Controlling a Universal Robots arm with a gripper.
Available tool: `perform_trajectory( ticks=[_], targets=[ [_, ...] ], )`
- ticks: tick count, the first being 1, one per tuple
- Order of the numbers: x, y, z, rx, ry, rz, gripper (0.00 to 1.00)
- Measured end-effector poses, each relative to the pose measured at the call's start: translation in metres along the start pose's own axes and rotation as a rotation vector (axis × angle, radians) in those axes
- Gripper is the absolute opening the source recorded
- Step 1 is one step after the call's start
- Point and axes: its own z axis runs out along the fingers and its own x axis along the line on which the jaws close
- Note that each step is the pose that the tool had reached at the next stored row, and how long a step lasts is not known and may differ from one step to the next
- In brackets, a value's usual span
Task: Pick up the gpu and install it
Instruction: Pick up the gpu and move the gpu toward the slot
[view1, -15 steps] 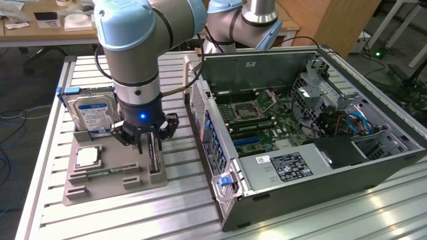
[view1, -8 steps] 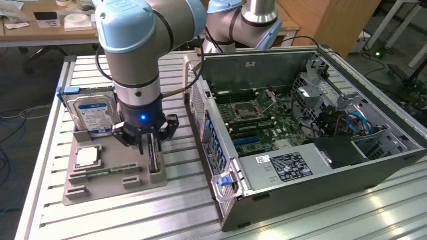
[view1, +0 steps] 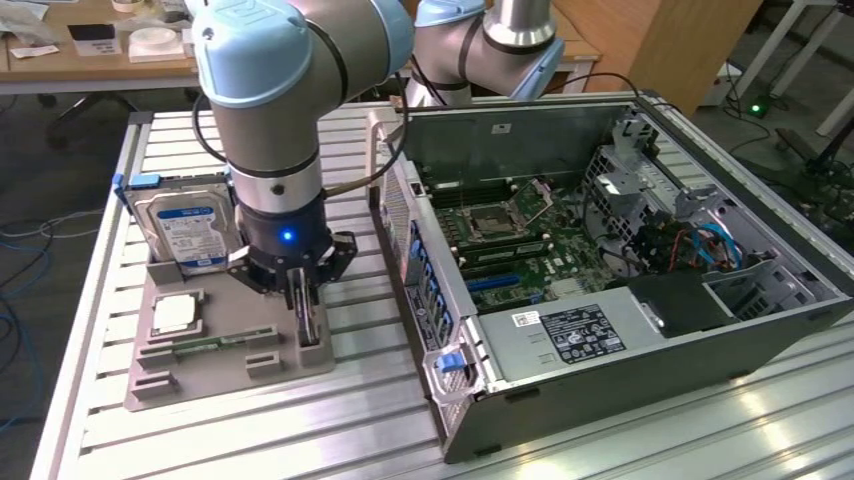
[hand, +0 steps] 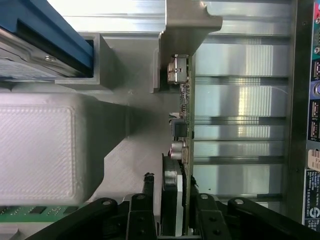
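The gpu is a thin green card standing on edge in a slot of the grey holder, on the side towards the computer. In the wrist view the gpu runs away from the camera, with small silvery parts along one face. My gripper has come straight down over it. Here the gripper sits astride the near end of the card. One finger stands a narrow gap off the card's face, and the other lies close against the opposite side. The card rests in its slot.
The holder also carries a blue-labelled hard drive, a square processor and a narrow memory stick. An open computer case lies at the exterior view's right, its motherboard exposed. Both rest on a ribbed aluminium table.
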Motion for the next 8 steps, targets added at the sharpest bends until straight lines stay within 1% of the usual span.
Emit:
perform_trajectory(
  ticks=[8],
  targets=[
    [-0.0019,0.0,0.0007,0.0013,0.0,0.0,0.36]
  ],
)
